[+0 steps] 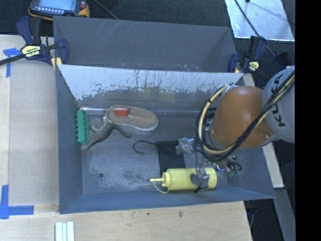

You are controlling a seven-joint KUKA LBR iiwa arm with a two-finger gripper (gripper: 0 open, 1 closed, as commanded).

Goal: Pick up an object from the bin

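A yellow bottle [183,179] lies on its side near the bin's front wall, right of the middle, its thin yellow spout pointing left. My gripper [202,175] is low over the bottle's right end, and a metal part of it crosses the yellow body there. Just behind the bottle lies a flat black thing [167,153] with a thin black cord looping to the left.
A grey shoe with a red patch [131,117] lies at the back left. A grey lizard-like toy [100,133] is just in front of it. A green comb-like piece [82,126] stands against the left wall. The arm's orange cover and cables hang over the bin's right side.
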